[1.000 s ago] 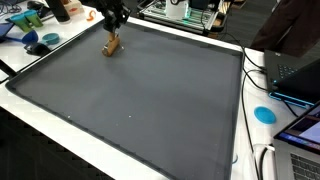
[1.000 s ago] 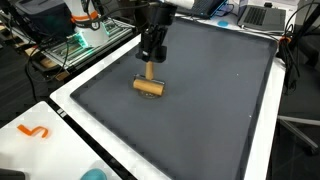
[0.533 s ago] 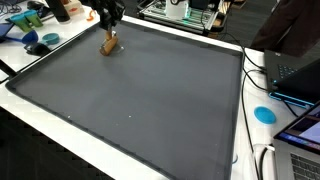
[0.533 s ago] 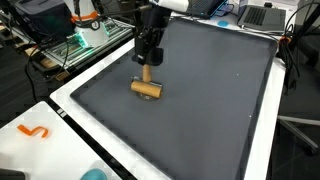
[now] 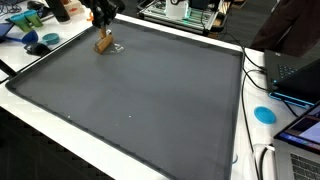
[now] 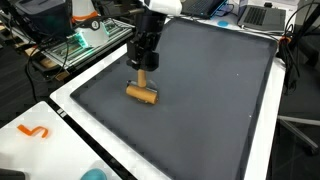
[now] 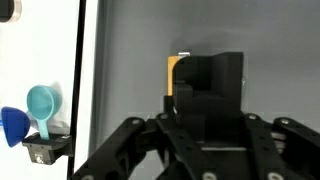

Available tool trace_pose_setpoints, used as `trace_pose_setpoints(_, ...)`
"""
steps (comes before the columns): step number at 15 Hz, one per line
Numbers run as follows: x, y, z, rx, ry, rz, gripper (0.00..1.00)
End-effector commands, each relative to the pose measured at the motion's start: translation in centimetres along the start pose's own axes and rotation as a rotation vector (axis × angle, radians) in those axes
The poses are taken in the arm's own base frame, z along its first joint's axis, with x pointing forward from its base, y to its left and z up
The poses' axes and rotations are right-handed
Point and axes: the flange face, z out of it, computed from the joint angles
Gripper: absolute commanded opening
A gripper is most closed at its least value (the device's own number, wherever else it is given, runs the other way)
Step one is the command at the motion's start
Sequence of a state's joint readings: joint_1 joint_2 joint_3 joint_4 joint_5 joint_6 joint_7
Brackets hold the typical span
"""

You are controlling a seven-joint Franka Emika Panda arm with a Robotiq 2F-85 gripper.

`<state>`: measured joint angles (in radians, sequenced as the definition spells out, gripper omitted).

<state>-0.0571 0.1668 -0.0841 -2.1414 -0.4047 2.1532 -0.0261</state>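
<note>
Wooden roller [image 6: 142, 94], grey mat [image 6: 220, 100], white table [image 6: 60, 140], cluttered benches [image 6: 75, 42]

Roller, mat and table
Roller [image 6: 142, 93] near a corner of the mat [image 6: 210, 100], directly under the gripper [image 6: 141, 70]; scoops [image 7: 42, 100] off the mat's edge, on the table [image 7: 40, 40].

fingers [image 7: 215, 75] on wood roller [image 7: 173, 72], teal scoop [image 7: 42, 103] nr

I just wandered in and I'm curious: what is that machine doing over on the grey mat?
A robot arm's hand is shut on the handle of a wooden roller. It holds the roller upright, head down, near one edge of a big grey mat. It is hard to tell whether the head touches the mat or hangs just above it.
</note>
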Motion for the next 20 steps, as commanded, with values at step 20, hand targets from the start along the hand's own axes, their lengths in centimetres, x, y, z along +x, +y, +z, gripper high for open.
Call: trace_pose_setpoints(20, -3.3, 1.3, -6.7, -0.166, 0.106, 0.058, 0.24)
